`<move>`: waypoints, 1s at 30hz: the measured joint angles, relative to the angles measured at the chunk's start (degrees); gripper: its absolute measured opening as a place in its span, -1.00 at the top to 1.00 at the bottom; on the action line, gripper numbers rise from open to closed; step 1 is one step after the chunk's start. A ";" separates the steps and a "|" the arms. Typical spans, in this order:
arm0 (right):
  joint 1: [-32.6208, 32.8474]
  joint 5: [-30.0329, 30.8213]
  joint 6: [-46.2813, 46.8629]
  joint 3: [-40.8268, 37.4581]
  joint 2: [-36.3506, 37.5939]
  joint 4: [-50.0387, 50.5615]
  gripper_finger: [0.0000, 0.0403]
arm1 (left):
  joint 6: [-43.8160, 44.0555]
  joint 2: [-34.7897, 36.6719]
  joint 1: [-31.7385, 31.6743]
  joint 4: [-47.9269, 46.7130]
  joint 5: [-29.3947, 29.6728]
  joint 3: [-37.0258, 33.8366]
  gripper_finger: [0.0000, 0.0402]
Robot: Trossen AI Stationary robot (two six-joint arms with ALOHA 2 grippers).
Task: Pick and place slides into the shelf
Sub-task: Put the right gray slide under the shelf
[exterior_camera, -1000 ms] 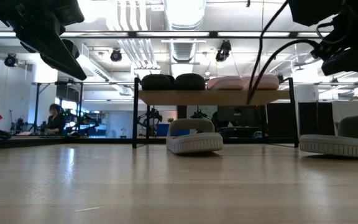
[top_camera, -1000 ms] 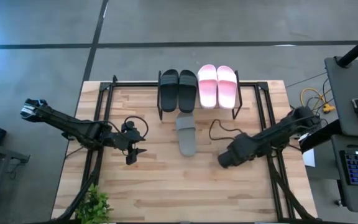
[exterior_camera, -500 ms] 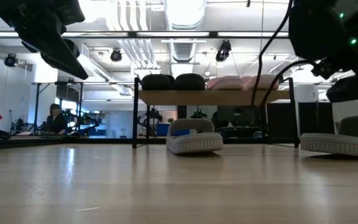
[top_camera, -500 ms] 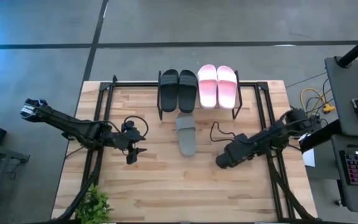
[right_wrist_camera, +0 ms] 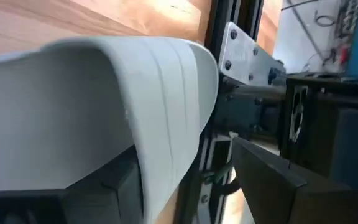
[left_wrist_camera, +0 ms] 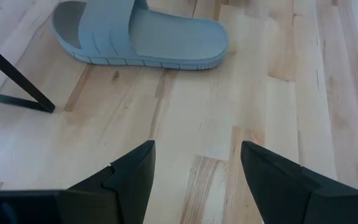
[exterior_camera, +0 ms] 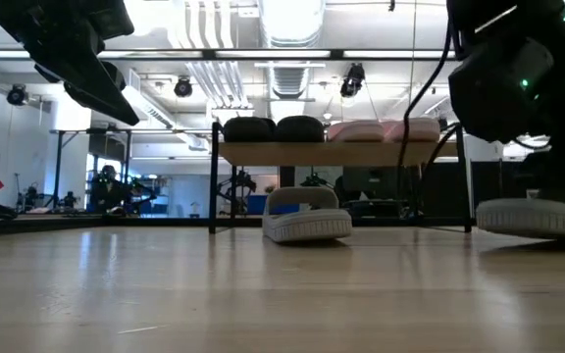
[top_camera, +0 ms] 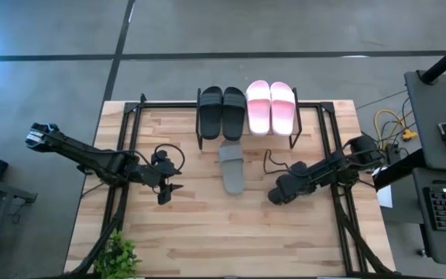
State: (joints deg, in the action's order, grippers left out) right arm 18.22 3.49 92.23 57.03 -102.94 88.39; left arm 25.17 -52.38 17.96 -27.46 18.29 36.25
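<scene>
With two black and two pale pink slides on the low wooden-topped shelf (top_camera: 248,128), my right gripper (top_camera: 279,195), fingers apart, hovered over a grey strapped slide (right_wrist_camera: 104,112) I judged next for gripping, while my left gripper (top_camera: 163,194) waited open.

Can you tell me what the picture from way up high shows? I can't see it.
A small shelf at the far edge of a wooden table holds two black slides and two pink slides. One grey slide lies in front of it. The right end effector hangs low nearby; the left end effector waits, open.
</scene>
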 joint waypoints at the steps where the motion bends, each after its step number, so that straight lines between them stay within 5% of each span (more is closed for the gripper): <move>1: -0.03 0.02 -0.91 -0.39 0.00 -0.53 -0.03 | 0.00 0.00 0.00 0.04 0.01 0.00 -0.11; 16: -0.16 2.89 -8.00 -0.94 0.00 -7.91 0.81 | -0.46 0.00 0.00 -0.01 0.01 0.00 -0.11; 22: -0.09 17.99 -18.61 9.01 0.02 -8.80 0.93 | -0.48 0.00 0.00 -0.01 -0.01 0.00 -0.11; 26: -0.56 30.54 -33.34 17.28 -0.69 -8.81 0.93 | -0.52 0.00 0.00 -0.02 0.14 0.00 -0.11; 30: -3.04 34.55 -51.31 22.26 -2.07 -11.10 0.93 | -0.55 0.00 0.00 0.00 0.37 0.00 -0.11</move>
State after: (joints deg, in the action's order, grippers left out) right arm 15.18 38.05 40.92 79.29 -105.01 77.28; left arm 24.62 -52.38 17.96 -27.46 18.66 36.25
